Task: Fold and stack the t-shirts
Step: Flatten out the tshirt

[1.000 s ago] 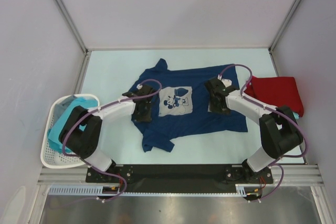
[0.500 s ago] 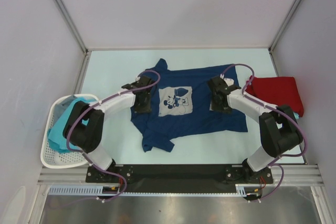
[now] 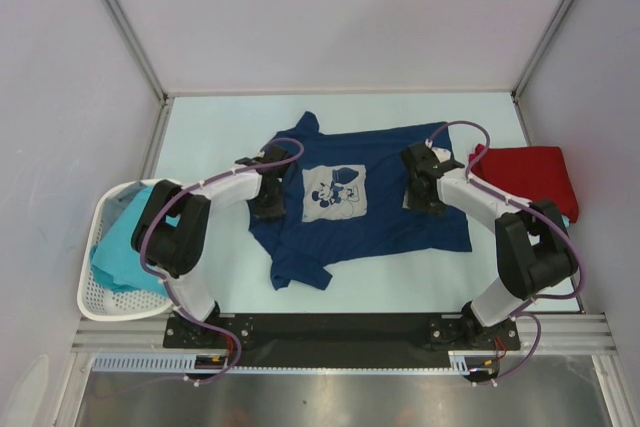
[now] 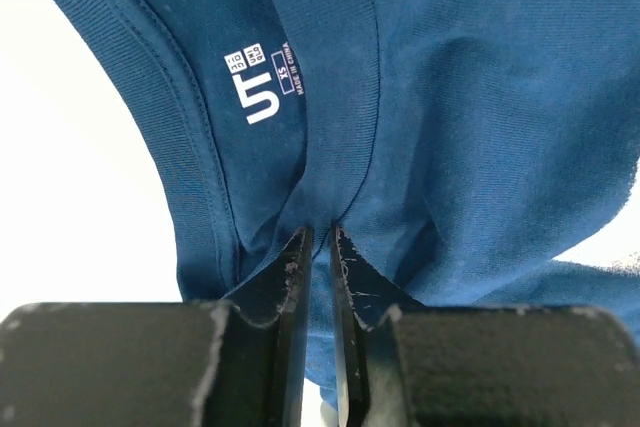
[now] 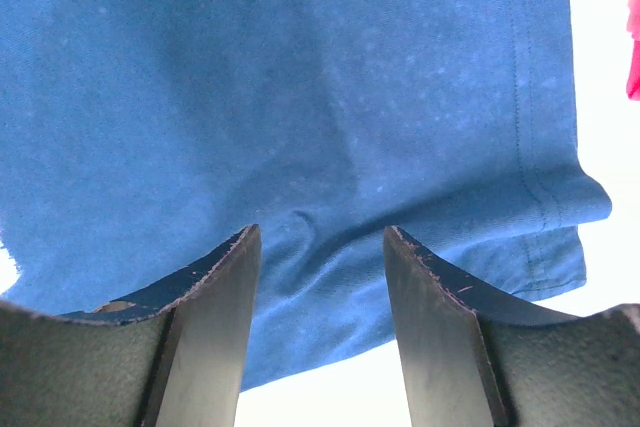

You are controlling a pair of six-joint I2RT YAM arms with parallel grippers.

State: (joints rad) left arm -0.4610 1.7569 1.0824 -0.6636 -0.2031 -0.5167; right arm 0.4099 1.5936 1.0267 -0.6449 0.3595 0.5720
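Left wrist cam: left gripper (image 4: pixel 320 237) pinched on the collar of the navy blue cloth t-shirt (image 3: pixel 370 222) lying spread on the pale table (image 3: pixel 215 137), right gripper (image 5: pixel 320 237) with jaws apart over its hem.

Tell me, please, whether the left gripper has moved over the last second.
Yes: the left gripper has shifted away from the arm bases, from just below the level of the shirt print's bottom edge to about level with it.

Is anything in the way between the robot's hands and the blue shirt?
No, nothing visible is in the way. The left gripper pinches the blue shirt at its collar. The right gripper is open directly over the cloth near the hem. The red shirt lies off to the right.
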